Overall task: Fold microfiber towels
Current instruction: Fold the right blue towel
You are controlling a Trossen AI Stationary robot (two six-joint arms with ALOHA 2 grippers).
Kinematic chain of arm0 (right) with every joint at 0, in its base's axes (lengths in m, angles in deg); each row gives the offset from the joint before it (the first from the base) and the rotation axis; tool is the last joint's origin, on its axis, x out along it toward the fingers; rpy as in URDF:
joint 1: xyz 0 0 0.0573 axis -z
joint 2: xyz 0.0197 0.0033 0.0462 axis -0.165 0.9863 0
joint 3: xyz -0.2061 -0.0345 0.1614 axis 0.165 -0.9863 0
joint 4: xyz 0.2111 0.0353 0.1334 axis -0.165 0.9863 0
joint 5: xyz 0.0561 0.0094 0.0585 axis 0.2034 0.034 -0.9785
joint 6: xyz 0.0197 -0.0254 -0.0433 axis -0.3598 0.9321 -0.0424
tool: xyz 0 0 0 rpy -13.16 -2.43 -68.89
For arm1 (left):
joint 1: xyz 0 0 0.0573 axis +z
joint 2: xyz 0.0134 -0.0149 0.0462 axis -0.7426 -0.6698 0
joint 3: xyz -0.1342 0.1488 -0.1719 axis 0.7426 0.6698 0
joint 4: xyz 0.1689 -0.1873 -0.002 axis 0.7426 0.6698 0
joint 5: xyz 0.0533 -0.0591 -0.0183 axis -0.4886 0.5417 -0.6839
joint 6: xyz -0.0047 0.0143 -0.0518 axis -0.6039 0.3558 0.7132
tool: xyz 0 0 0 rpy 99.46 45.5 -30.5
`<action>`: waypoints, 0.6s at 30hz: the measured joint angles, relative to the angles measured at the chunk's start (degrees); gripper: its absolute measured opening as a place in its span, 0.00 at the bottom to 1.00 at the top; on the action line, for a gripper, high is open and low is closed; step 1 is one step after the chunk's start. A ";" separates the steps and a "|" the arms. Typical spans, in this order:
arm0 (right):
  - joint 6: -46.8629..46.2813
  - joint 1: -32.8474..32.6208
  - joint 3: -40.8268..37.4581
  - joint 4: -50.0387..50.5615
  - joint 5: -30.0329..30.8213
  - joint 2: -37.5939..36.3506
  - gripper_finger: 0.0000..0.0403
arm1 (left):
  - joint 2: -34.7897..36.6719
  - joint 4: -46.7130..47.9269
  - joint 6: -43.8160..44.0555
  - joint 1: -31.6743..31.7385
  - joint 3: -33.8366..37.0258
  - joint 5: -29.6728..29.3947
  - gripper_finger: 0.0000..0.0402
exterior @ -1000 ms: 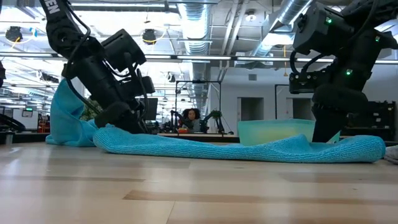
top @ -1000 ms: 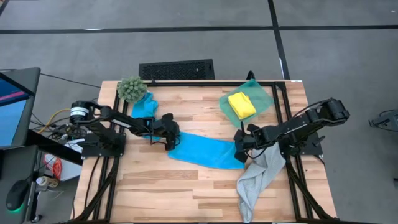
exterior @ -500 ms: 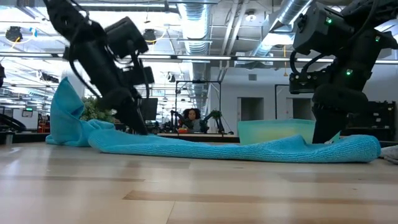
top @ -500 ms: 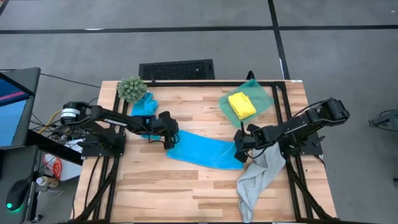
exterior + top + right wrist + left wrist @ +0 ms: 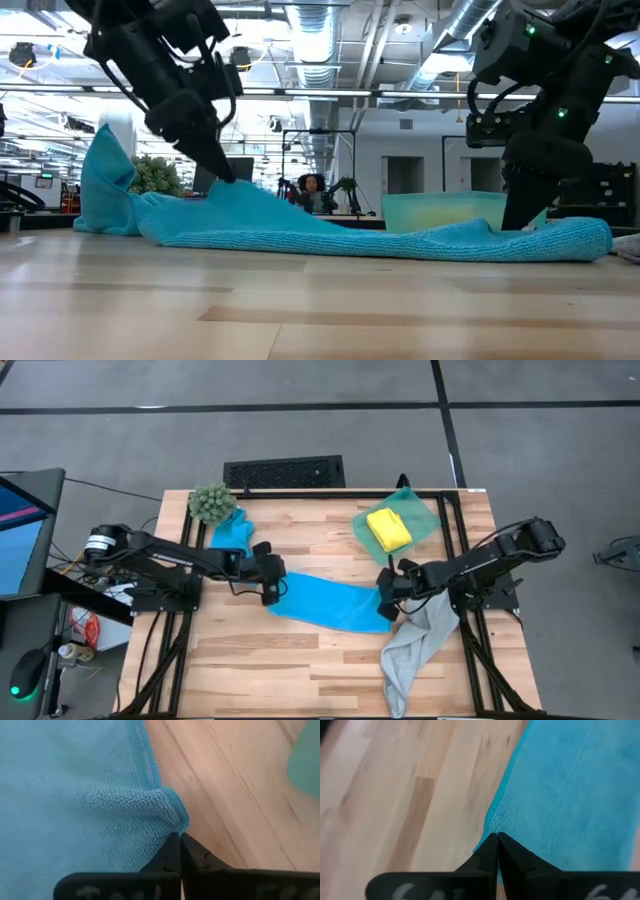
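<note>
Blue towel (image 5: 330, 603) spread mid-frame on worktop (image 5: 300, 660). Left claw (image 5: 268, 592) clamped on its left corner — lifted; right claw (image 5: 388, 598) clamped on right corner, low. Best to raise both evenly, keep edge taut — fold over without dragging.

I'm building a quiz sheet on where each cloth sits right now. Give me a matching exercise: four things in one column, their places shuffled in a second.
Things:
1. yellow towel
2. grey towel
3. long blue towel
4. green plant

Places:
A. far left corner of the table
B. pinched at both ends by the left claw and right claw
C. in the green bin
D. lying on the table's right near side

Pairs: 1-C, 2-D, 3-B, 4-A
</note>
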 joint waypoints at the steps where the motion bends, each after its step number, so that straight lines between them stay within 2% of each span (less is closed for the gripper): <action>1: 0.00 -0.14 0.02 -0.27 0.00 -0.57 0.03 | -0.92 -0.02 0.00 0.00 0.00 0.02 0.00; 9: -4.94 -3.36 0.02 3.03 -0.02 -6.96 0.03 | -4.94 -0.97 1.01 -0.01 0.04 -3.08 0.00; 18: -9.20 -7.65 0.04 4.60 0.52 -6.49 0.03 | 1.26 1.56 5.25 -2.16 0.04 -4.31 0.00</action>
